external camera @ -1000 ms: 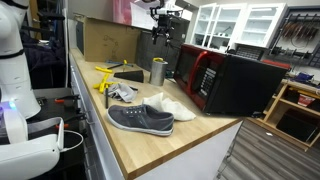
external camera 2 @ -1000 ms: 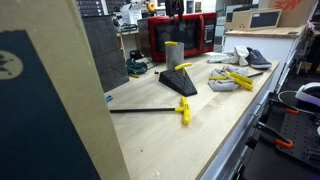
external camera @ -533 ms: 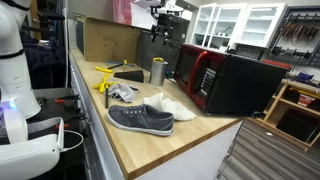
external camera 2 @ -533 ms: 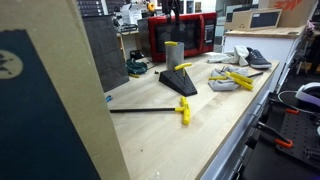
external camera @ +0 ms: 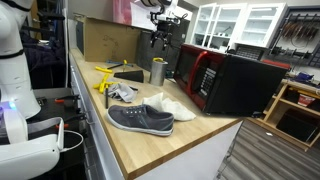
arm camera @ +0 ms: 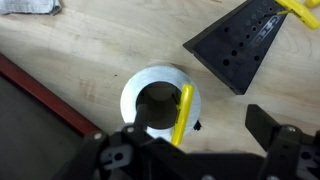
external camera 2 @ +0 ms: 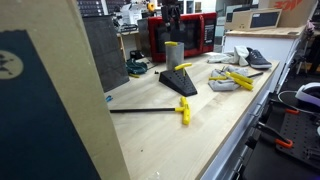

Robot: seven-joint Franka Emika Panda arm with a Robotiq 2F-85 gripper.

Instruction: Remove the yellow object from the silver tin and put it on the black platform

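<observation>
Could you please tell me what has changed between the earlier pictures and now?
The tool seems to have eased slightly lower above the silver tin; it is open and has gripped nothing. The yellow object stays in the tin; the black platform and the shoe have not moved.

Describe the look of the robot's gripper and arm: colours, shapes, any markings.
The gripper is black and blocky, with two angular dark fingers, blurred at the wrist view's lower edge. In an exterior view the gripper is a small dark cluster; the arm is mostly out of frame. No markings can be read.
</observation>
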